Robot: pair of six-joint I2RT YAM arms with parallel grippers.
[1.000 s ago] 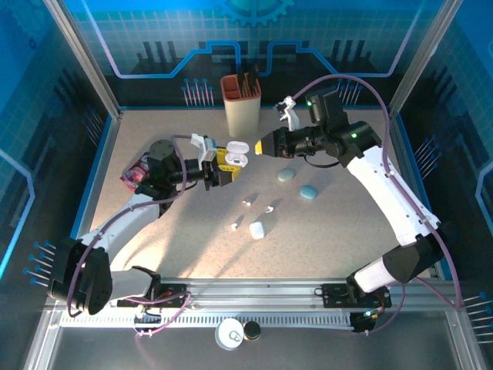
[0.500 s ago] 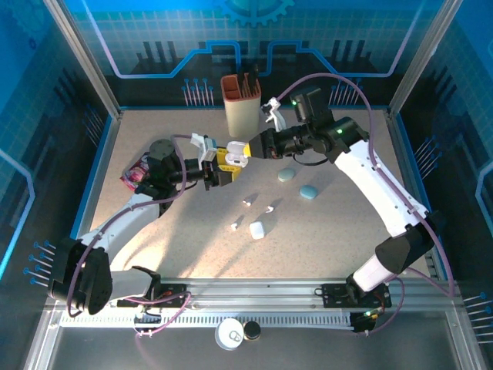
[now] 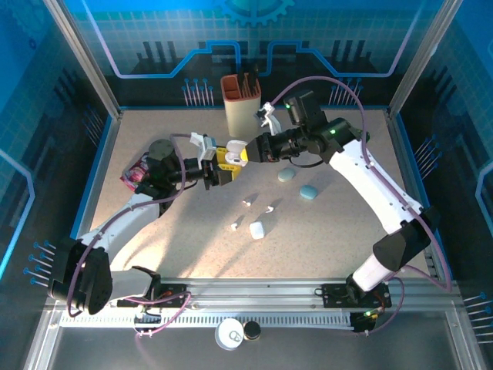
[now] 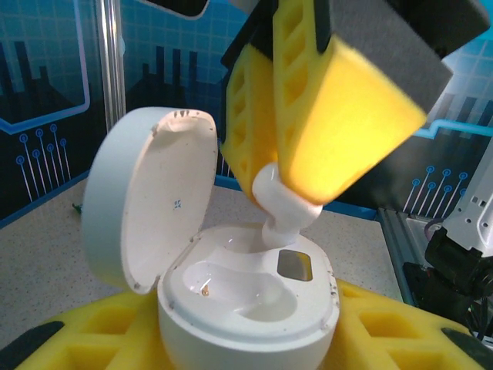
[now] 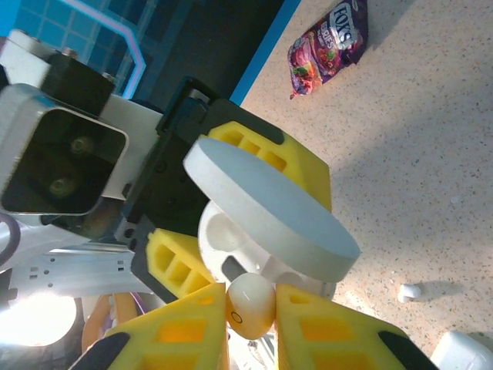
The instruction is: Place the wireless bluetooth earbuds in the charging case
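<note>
**Speckled bench: earbud is arriving at the open case**

Beige speckled bench (image 3: pixel 331 223), walled in by blue panels, is carrying the work. The left end effector (image 3: pixel 226 166) is clamping the white case (image 4: pixel 246 308) between its yellow foam fingers, toward the back of the bench and apparently raised off it. The lid (image 4: pixel 154 200) is standing open. The right end effector (image 5: pixel 252 308) is pinching one earbud (image 4: pixel 283 208) by its round head, jaws pressed nearly together on it. The stem is pointing down into the right-hand socket. Three more earbuds (image 3: pixel 246 202) are lying loose on the bench nearer the arms, close to a second, closed case (image 3: pixel 257 229).

The earbud is looking light, stiff and slick. The foam is helping, yet a slight twist could be squirting it free. Gripping across the head is looking right, since that is leaving the stem free to slide in line with the socket. The case is looking just as smooth, so holding it low around the body, clear of the hinge, is seeming wise.
</note>
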